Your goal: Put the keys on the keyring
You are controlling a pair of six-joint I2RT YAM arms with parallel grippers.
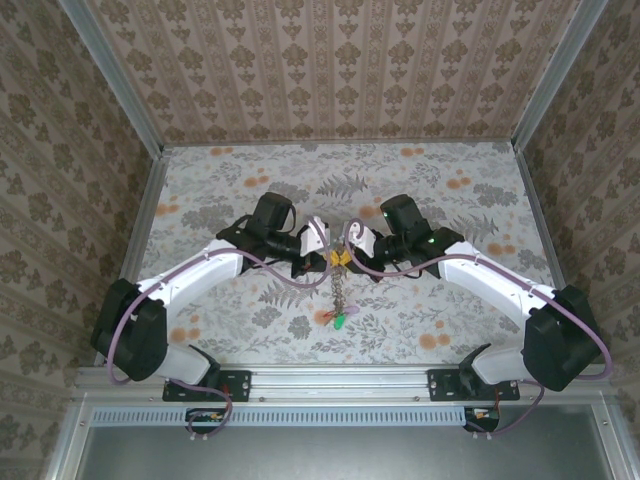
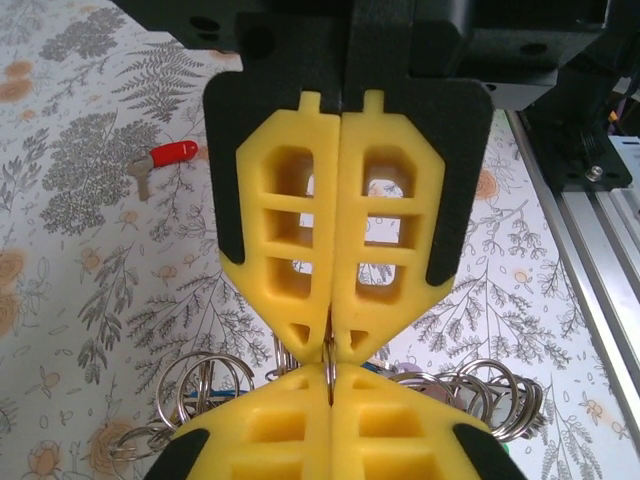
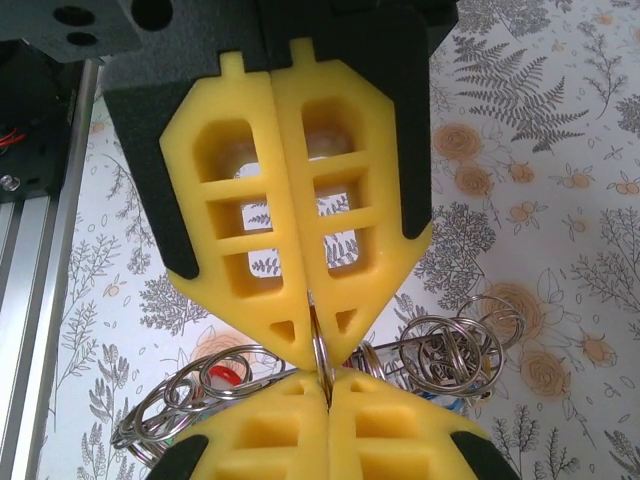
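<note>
Over the middle of the table my left gripper (image 1: 334, 258) and right gripper (image 1: 346, 258) meet tip to tip. Both are shut on the same thin wire loop of the keyring (image 1: 340, 295), which hangs below them with keys and coloured tags at its lower end. In the left wrist view my left gripper (image 2: 330, 342) pinches the keyring (image 2: 328, 362), and the right gripper's yellow fingers (image 2: 390, 430) face it from above. In the right wrist view my right gripper (image 3: 318, 358) clamps the keyring (image 3: 320, 350) with small split rings on both sides. One of the keys (image 2: 162, 158), red-tagged, lies flat on the table.
The table (image 1: 450, 200) has a floral cover and patterned walls on three sides. An aluminium rail (image 2: 595, 230) runs along the near edge and is seen again as the rail (image 3: 30, 260) in the right wrist view. Both arm bases stand at the bottom corners.
</note>
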